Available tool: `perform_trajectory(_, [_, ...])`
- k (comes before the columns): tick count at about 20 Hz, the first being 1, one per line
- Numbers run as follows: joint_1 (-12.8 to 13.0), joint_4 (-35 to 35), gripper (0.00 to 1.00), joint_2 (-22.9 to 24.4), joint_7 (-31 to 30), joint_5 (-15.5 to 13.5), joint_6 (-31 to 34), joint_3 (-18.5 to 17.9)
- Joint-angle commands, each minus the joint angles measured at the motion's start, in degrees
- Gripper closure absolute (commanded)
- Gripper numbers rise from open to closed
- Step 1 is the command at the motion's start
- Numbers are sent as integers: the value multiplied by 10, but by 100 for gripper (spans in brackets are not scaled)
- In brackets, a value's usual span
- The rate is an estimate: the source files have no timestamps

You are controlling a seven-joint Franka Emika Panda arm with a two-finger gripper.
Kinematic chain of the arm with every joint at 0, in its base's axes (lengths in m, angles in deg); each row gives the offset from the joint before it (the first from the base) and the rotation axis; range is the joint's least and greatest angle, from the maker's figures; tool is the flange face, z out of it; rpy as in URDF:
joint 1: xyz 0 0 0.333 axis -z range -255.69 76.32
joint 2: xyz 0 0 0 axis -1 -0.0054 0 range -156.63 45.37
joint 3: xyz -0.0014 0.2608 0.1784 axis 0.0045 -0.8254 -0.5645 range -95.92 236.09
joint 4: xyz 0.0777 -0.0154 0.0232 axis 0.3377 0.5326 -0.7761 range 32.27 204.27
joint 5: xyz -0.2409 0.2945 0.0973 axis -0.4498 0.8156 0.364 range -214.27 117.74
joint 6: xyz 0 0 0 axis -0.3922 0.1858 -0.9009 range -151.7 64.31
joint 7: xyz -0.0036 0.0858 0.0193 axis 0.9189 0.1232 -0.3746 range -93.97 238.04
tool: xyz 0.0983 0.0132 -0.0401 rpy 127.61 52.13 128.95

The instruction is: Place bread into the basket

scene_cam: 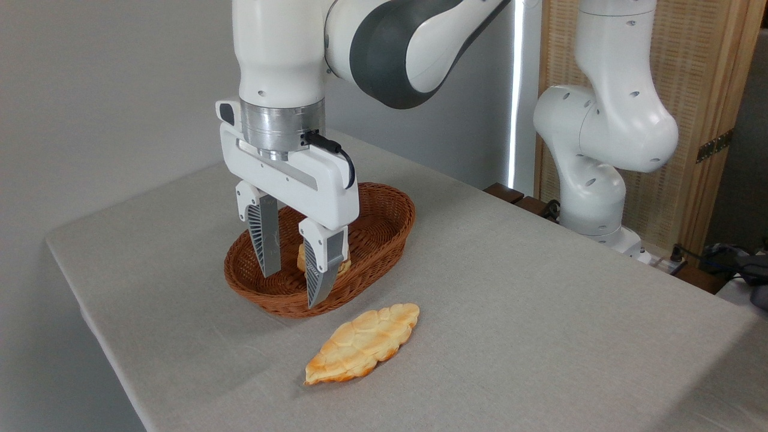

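1. Camera view: the gripper point(292, 273) hangs over the basket point(384, 231), jaws wide apart, holding nothing.
2. Bread point(362, 342) lies flat on the table point(540, 312), just outside the basket's rim, toward the table's front edge.
3. A smaller bread piece point(302, 257) sits inside the basket.

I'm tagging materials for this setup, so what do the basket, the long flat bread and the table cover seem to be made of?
The basket: woven wicker, it seems, reddish-brown with a slight sheen; interlaced strands and a braided rim show.
The bread: looks like baked pastry, matte golden with darker orange edges and a segmented top; real or replica cannot be told.
The table cover: probably grey cloth, matte, draping softly over the edge.
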Motion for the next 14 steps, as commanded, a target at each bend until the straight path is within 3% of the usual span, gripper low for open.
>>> perform_trajectory(1, [-1,-9,0,0,18,-3,35,-3])
perform_trajectory(14, [-2,-1,0,2,16,-2,32,-5])
